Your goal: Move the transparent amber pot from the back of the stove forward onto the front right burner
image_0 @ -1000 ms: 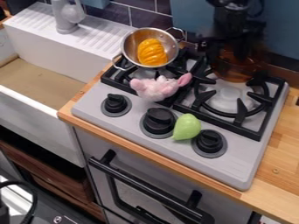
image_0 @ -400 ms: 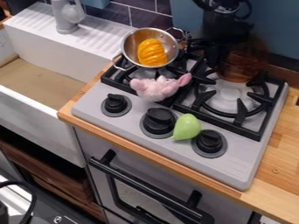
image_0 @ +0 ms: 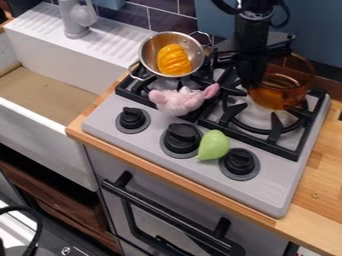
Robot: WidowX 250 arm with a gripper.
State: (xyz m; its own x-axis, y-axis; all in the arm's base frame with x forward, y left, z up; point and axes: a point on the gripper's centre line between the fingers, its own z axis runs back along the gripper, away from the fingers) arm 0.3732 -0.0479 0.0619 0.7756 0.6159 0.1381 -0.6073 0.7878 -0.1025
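Note:
The black gripper (image_0: 251, 80) hangs over the back right of the stove, against the left side of an amber see-through pot (image_0: 277, 91). The pot is tilted over the right burner, held by the gripper. Left of the gripper, a pink and white plush toy (image_0: 179, 101) lies on the grate. A metal pan (image_0: 149, 52) with an orange ridged piece (image_0: 174, 60) in it rests at the back of the left burner. A green pear-shaped toy (image_0: 214, 145) lies between two front knobs.
Black grates (image_0: 273, 144) stand up from the stove top, with knobs (image_0: 182, 138) along its front. On the left are a white sink (image_0: 47, 120) and a grey faucet (image_0: 78, 20). A dark tiled wall (image_0: 163, 17) rises behind; wooden counter (image_0: 319, 185) borders the right side.
The arm and gripper have shifted slightly toward the camera. The amber pot has moved a little down and to the right in the view, and its tilt has changed. The toys and pan have stayed put.

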